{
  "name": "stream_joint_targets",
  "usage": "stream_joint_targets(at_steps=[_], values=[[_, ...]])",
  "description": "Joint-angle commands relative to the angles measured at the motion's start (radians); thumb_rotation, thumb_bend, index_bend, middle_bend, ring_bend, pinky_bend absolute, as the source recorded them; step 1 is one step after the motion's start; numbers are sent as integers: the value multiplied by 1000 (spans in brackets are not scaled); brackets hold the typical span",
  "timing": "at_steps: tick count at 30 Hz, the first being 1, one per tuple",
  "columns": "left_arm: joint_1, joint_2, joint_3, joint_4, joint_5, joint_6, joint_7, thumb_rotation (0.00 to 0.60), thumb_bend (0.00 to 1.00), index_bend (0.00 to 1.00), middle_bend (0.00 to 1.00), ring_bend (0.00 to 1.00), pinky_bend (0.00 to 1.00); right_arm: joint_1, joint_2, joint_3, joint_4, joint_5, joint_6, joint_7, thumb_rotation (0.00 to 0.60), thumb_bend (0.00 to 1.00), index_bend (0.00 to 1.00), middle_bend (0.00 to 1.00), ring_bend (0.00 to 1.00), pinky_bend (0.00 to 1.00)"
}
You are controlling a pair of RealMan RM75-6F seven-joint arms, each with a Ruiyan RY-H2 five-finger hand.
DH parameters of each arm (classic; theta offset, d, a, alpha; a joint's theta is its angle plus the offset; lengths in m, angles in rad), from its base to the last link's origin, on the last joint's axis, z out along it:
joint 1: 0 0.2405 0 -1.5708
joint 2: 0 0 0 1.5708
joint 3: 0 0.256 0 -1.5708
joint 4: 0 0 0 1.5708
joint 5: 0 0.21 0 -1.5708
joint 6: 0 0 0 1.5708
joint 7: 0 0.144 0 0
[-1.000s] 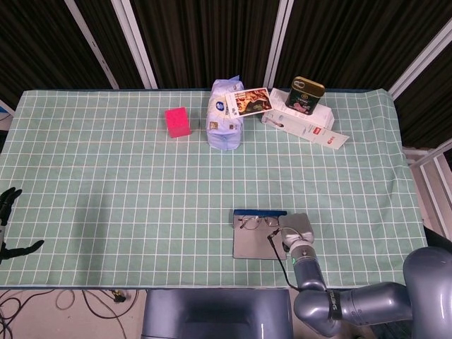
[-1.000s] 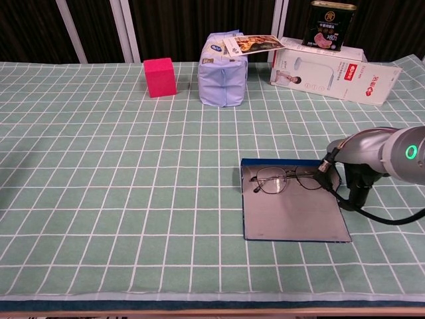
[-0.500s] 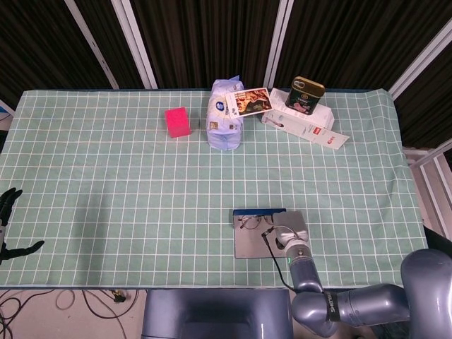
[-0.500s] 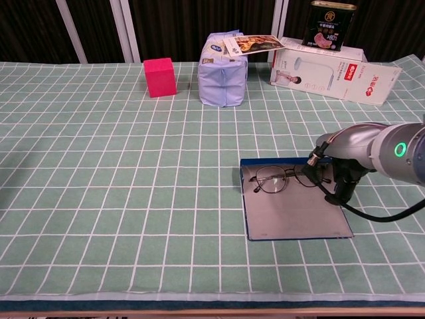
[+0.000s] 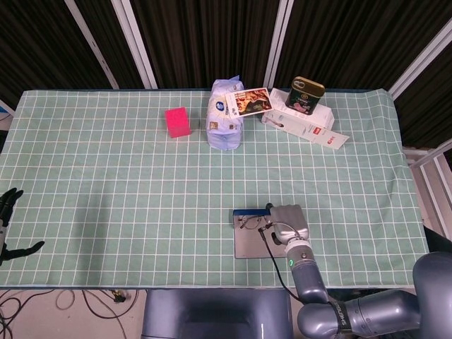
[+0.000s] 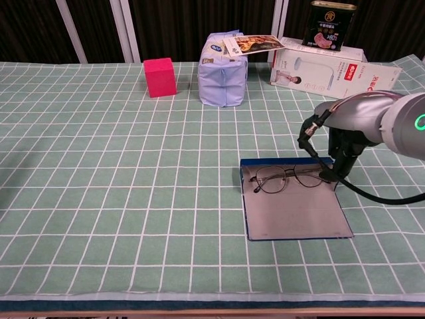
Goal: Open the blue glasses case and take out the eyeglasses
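The right arm is on the move: half a second ago its wrist sat low beside the case (image 6: 295, 203), level with the glasses (image 6: 287, 179), and now it has lifted and pulled toward the far edge of the case, riding above the right temple of the frame. The right hand (image 5: 287, 217) itself barely shows from the head view, where only a grey block of it sits over the case's right end, but the chest view shows its black fingers, partly open, reaching down there beside the glasses. The glasses have not budged: lenses side by side, arms folded behind them, flat on the grey lining, with the blue lid edge along the back. So the case is open, and the lift-out looks not yet done; this reads as a re-approach from above. Room to work: the cloth (image 6: 119, 199) around the case lies bare on the left and front, and the near table edge is close to the case in the head view, so a pull toward the robot has little margin. The pink cube (image 6: 160, 76), the tissue pack (image 6: 222, 80), the white box (image 6: 332, 76) and the tin (image 6: 330, 25) are well apart at the back. The left hand (image 5: 8, 219) hangs off the table's left edge, dark fingers spread, holding nothing.
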Motion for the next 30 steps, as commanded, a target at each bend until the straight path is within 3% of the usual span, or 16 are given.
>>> stream_joint_targets(at_steps=[1, 12, 30], values=[[0, -2, 1, 1, 0, 0, 5, 600, 0, 0, 0, 0, 0, -15, -6, -4, 36, -34, -30, 29, 600, 397, 268, 910, 984, 1000], [0, -6, -1, 3, -7, -1, 19, 600, 0, 0, 0, 0, 0, -7, -37, 35, 168, 20, -172, 55, 600, 427, 306, 910, 984, 1000], [-6, -7, -3, 3, -19, -17, 22, 600, 0, 0, 0, 0, 0, 14, -99, 64, 265, 60, -215, 43, 600, 484, 343, 910, 984, 1000]])
